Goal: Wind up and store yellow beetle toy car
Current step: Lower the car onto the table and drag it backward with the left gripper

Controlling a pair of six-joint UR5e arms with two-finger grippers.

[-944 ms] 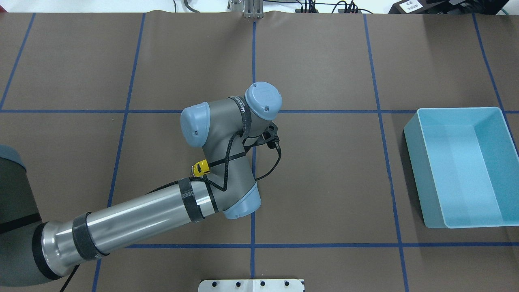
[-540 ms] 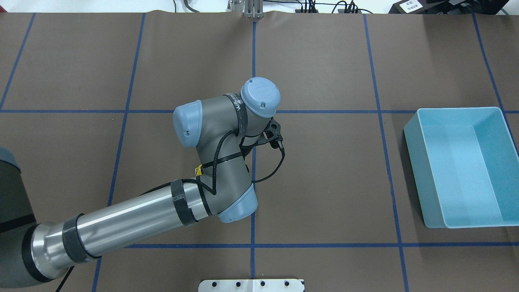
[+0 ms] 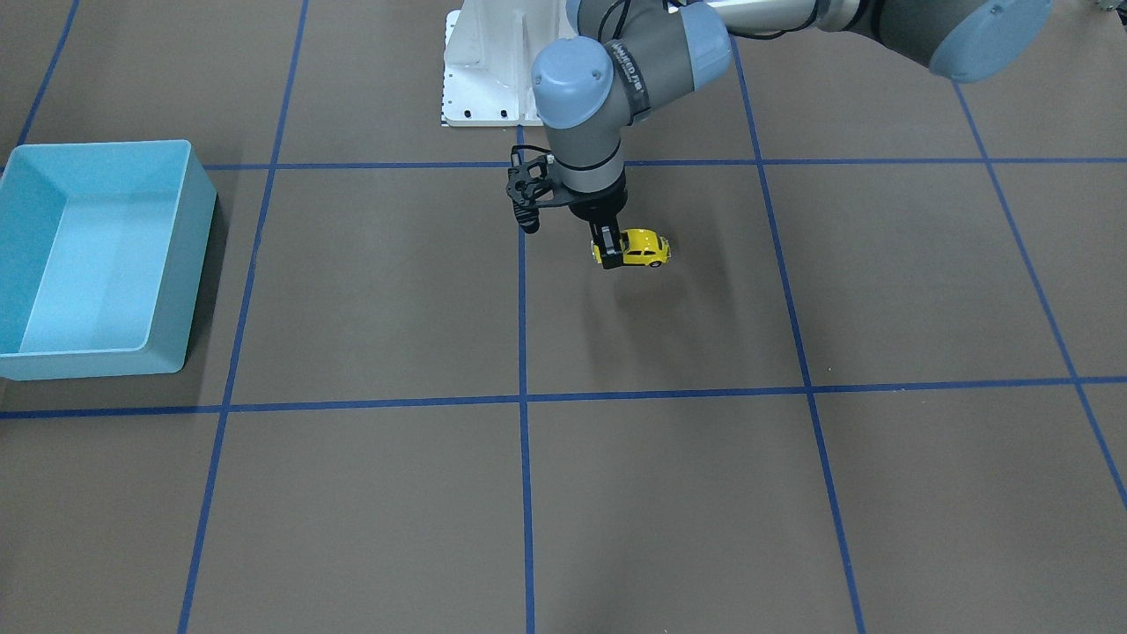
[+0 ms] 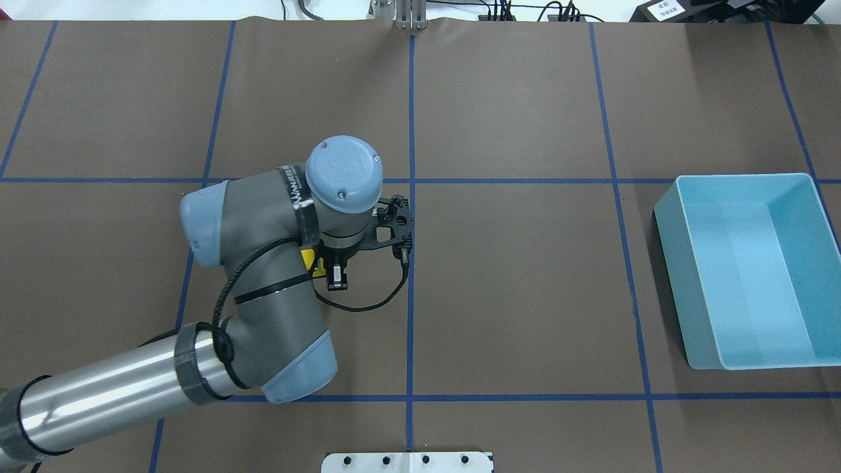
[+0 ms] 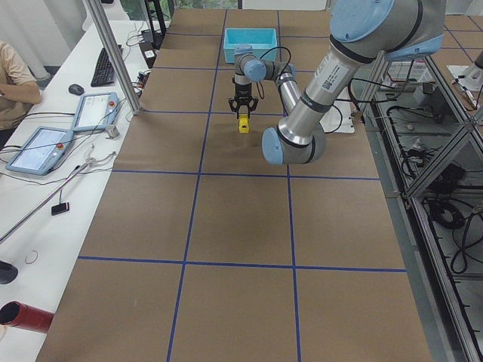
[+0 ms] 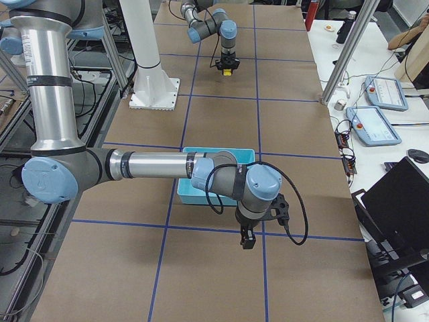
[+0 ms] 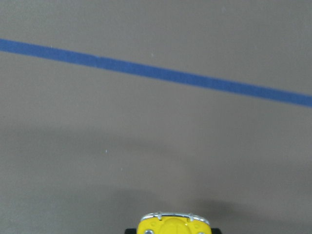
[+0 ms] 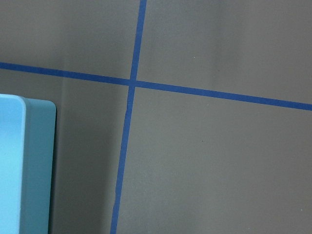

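- The yellow toy car [image 3: 647, 249] was held up above the middle of the tabletop [image 3: 352, 291], over one square of the blue tape lines [image 3: 522, 335], on the robot's left of the centre line.
- The left hand [image 3: 610, 250] was closed on one end of the car and pointed straight down. The rest of the car's body stuck out sideways from between the fingers [image 3: 606, 243].
- From overhead, the wrist covered most of the car, leaving only a sliver of yellow on show.
- The left wrist view showed the car's rounded end and chrome bumper at the bottom edge, with brown surface and one tape line beyond.
- The wheels were clear of the tabletop.
- The light blue bin [image 3: 198, 202] stood on the robot's right side of the tabletop, well apart from the car.
- The right hand [image 6: 247, 239] hung low over the tabletop just beside the bin, pointing down. It appeared only in the right-side view, so it could not be told whether its fingers were spread or together.
- The right wrist view showed a corner of the bin at its left edge and a crossing of tape lines.
- A white base plate [image 3: 480, 79] sat at the robot's edge of the tabletop.
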